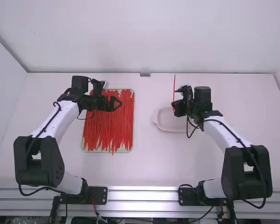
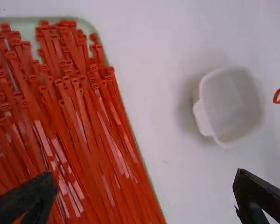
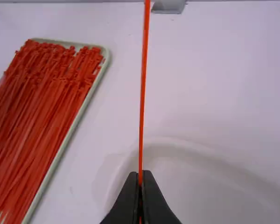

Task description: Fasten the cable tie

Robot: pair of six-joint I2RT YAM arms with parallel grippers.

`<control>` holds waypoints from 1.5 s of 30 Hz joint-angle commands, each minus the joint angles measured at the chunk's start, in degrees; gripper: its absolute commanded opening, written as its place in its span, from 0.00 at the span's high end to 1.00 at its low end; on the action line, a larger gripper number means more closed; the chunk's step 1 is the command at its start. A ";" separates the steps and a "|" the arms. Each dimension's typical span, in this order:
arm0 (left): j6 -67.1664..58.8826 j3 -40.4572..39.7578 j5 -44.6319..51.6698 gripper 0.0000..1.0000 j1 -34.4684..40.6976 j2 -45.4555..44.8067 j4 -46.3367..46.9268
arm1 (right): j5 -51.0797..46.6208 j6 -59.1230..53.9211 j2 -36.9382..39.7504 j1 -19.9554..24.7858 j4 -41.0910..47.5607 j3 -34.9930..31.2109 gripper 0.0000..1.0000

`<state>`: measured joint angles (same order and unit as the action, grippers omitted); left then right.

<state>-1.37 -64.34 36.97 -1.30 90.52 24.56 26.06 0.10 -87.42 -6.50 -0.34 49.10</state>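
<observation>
Right end effector [image 3: 140, 174] clamps cable tie [image 3: 143, 93], lower end hidden.

A small white dish [image 2: 224, 107] is being left sitting on the white table [image 1: 252, 98], a pale green tray [image 3: 71, 126] being parked near its left.

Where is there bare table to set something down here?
Bare: the strip between the tray and the white bowl, the near table before both, and its right end. Crowded: the tray, heaped with ties under the left claw, and the bowl, under the right claw holding a cable tie.
</observation>
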 commanded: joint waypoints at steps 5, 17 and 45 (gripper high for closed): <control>-3.08 2.29 5.73 0.01 0.15 -0.52 -0.04 | -0.66 3.17 0.50 2.05 -6.80 -6.56 1.00; -1.88 2.58 6.10 0.01 0.17 -0.52 -1.22 | -8.46 3.82 0.50 -2.99 -14.88 -13.25 1.00; -1.90 2.58 5.99 0.01 -0.22 -0.52 -1.70 | -12.68 4.42 0.50 -4.39 -15.80 -13.14 1.00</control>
<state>-2.87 -62.24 41.78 -1.30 90.52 22.90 13.93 4.38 -87.42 -10.81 -16.10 36.23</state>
